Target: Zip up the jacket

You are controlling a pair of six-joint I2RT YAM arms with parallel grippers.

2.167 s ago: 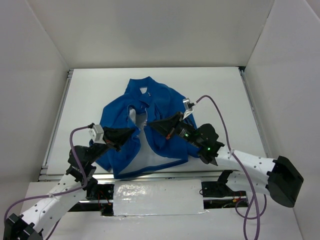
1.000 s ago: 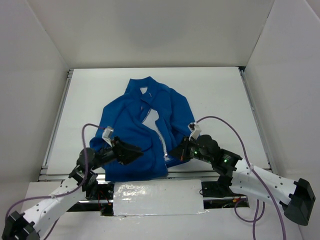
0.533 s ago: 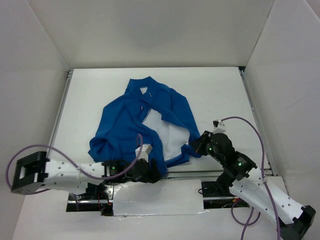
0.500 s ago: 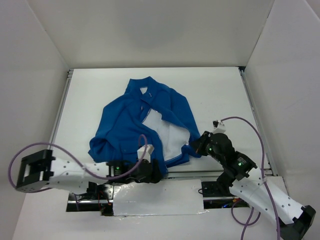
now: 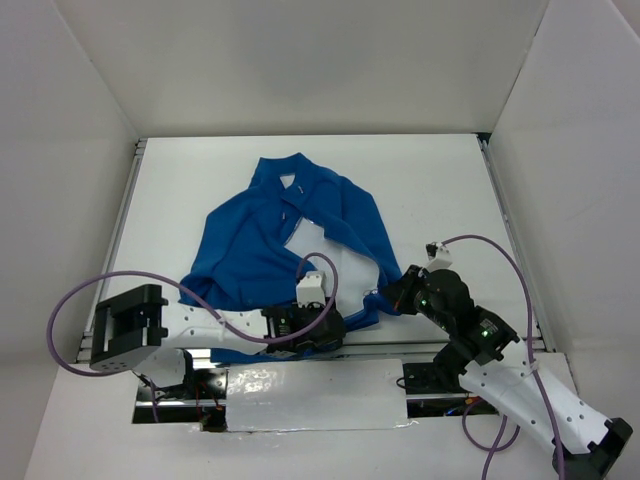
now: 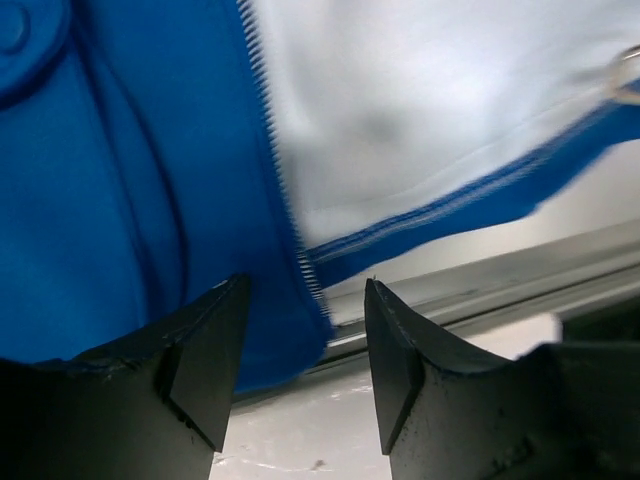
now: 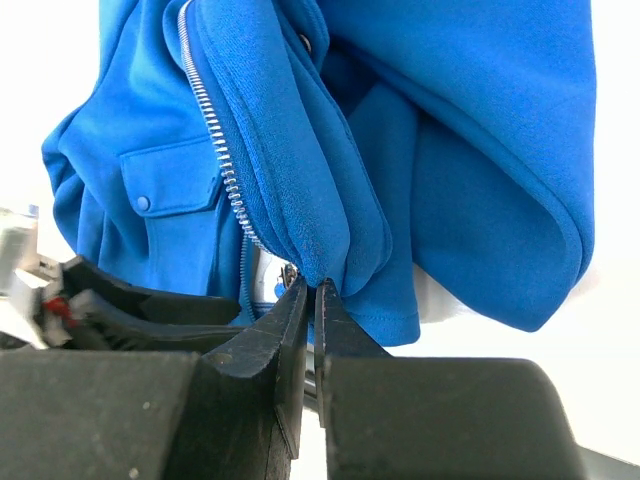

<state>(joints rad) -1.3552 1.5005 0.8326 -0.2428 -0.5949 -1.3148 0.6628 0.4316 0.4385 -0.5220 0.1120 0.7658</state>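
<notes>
Top external view: the jacket (image 5: pixel 250 260) lies spread on the white table (image 5: pixel 440 180), its collar (image 5: pixel 285 172) toward 12 o'clock and its hem toward 6 o'clock, at the table's near edge. The front is parted low down, and white lining (image 5: pixel 335 272) shows there. The left gripper (image 5: pixel 338 326) sits at the hem at about 6 o'clock of the garment, its arm lying flat along the near edge. The right gripper (image 5: pixel 386 297) meets the hem corner at about 4 o'clock of the garment; from here its fingers cannot be made out.

Left wrist view: the two black fingers (image 6: pixel 210 350) stand spread apart at 6 o'clock of the picture. The blue bottom corner of one front panel hangs in the gap between them, and no pad can be seen pressing on it. A line of light zipper teeth (image 6: pixel 268 150) runs from 12 o'clock down to that corner. White lining fills the 1 to 3 o'clock part, bordered below by a blue stitched hem, with a metal rail (image 6: pixel 500 285) beneath it.

Right wrist view: the fingers are pressed together, pinching a thick folded front edge of the garment right beside the lower end of the zipper. A flapped pocket (image 7: pixel 170 185) with a snap lies at 9 o'clock of the pinch. A rounded blue fold hangs at 3 o'clock.
</notes>
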